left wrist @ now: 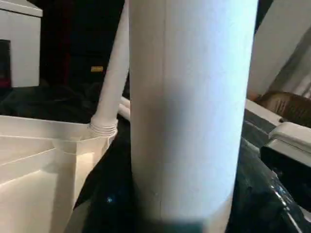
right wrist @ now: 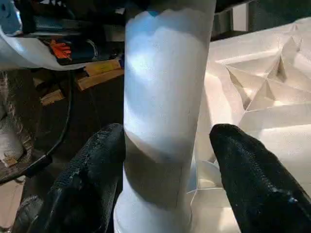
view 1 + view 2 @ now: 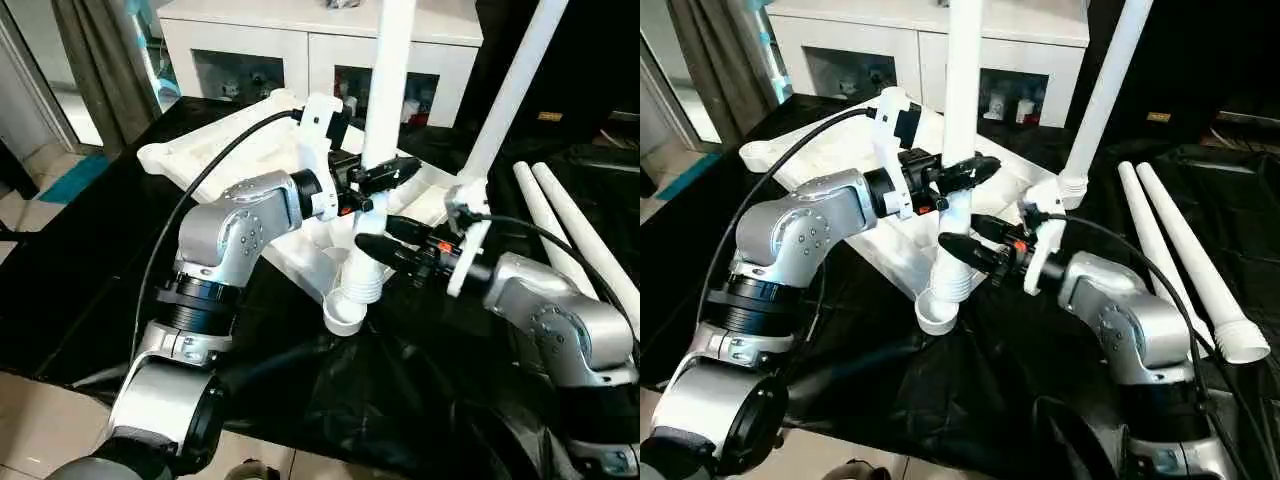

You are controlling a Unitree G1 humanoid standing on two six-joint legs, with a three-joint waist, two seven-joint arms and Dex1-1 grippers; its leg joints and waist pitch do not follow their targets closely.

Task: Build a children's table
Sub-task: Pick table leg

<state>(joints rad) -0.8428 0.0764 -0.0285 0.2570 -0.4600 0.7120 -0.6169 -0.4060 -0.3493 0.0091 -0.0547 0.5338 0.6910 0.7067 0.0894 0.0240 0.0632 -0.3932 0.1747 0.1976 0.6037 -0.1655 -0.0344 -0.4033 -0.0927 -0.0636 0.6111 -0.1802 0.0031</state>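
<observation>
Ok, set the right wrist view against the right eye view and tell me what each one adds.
Right wrist view: the right gripper close up, jaws open either side of the near leg. Right eye view: two loose legs on the black cloth, the far fitted leg, the white cabinet. Both: the near leg and the tabletop's ribbed underside.

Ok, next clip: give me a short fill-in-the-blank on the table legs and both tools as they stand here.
1. The number of legs lying loose on the black cloth is ____.
2. The tabletop lies with its ribbed underside facing ____.
3. The left tool and right tool are both at the same ____, the near leg.
4. The far leg already stands in a corner ____.

Missing words: two; up; leg; socket
</observation>
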